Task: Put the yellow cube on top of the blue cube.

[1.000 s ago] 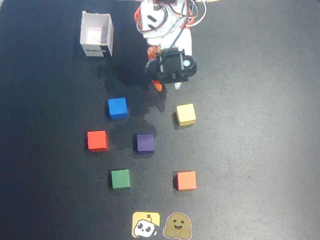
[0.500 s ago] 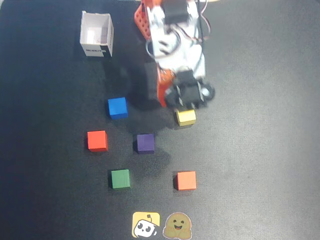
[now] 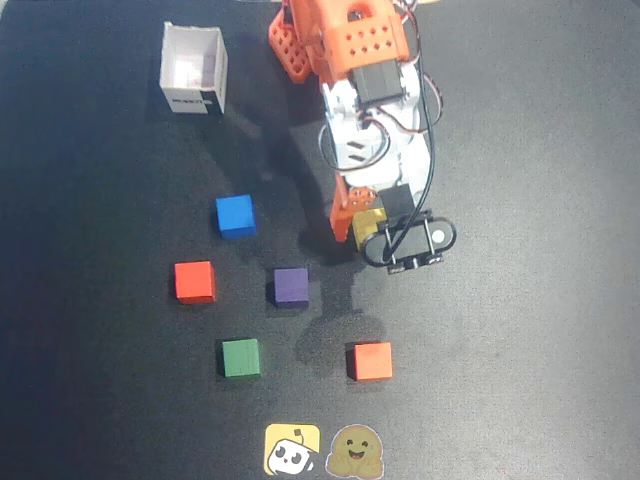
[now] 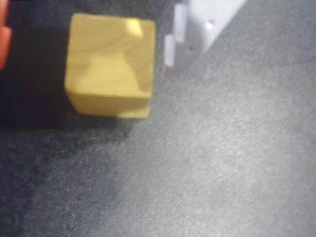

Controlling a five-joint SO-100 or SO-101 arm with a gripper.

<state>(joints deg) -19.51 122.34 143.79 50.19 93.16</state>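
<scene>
The yellow cube (image 3: 366,221) lies on the dark mat right of centre in the overhead view, half covered by the arm. My gripper (image 3: 368,233) is lowered around it and open. In the wrist view the yellow cube (image 4: 109,69) sits between the orange finger (image 4: 3,44) at the left edge and the white finger (image 4: 178,39) on the right, with a gap on each side. The gripper (image 4: 87,52) is not touching it. The blue cube (image 3: 235,215) rests alone to the left, clear of the arm.
A white open box (image 3: 193,70) stands at the back left. A red cube (image 3: 194,281), purple cube (image 3: 291,286), green cube (image 3: 241,357) and orange cube (image 3: 372,361) lie in front. Two flat stickers (image 3: 292,449) (image 3: 352,452) mark the front edge.
The arm has stretched forward and down from the back. The gripper went from behind the yellow cube to straddling it. No cube has moved.
</scene>
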